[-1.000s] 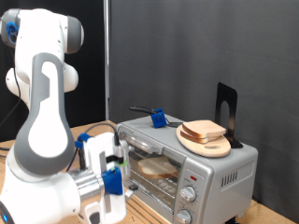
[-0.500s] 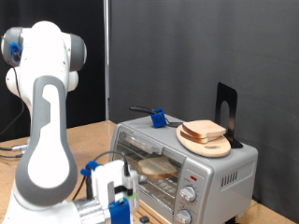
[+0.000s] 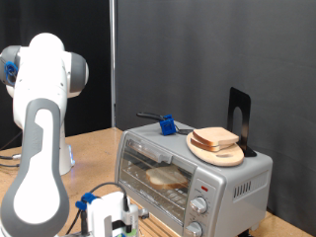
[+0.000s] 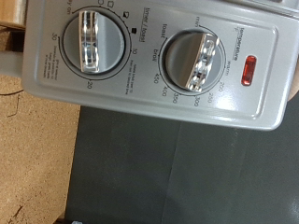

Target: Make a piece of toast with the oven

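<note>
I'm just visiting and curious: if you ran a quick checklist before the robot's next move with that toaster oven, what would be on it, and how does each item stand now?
1. Bread inside the oven: ok, a slice lies on the rack behind the glass.
2. Door shut: ok, it looks closed.
3. Knobs in the wrist view: ok, both show with the red light.
4. Knob settings: cannot tell.
5. Gripper near the oven front: ok, low beside it.
6. Second slice stays on the plate: ok.

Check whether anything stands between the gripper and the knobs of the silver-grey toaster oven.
Nothing visible does. The wrist view looks straight at the silver-grey toaster oven's two round knobs, unobstructed. In the exterior view the gripper sits low beside the oven.
</note>
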Controlling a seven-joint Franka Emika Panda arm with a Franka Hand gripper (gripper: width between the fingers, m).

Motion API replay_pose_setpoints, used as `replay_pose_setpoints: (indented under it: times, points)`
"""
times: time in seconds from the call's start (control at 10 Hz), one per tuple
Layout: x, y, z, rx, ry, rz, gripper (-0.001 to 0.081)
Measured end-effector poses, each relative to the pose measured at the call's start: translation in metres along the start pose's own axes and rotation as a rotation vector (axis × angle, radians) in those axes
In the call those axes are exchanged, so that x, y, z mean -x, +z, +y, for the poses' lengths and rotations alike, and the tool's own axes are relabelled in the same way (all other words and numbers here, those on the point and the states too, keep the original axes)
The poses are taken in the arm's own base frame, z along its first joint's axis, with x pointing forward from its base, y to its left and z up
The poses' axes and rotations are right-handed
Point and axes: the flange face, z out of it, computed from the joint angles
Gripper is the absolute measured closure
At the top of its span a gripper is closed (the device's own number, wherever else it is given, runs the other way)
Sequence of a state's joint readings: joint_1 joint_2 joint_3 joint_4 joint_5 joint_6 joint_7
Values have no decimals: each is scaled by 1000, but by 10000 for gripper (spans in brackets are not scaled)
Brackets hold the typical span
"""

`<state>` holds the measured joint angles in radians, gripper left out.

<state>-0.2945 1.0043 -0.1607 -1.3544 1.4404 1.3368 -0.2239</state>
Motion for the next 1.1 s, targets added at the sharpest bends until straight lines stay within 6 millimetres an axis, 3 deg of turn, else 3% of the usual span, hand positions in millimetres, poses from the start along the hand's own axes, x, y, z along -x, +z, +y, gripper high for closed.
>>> replay_pose_setpoints:
  times: [0.3,1.1]
  points:
    - [-2,4,2,-1,6,8,124]
    - [-18,55,13,6,85,-15,124]
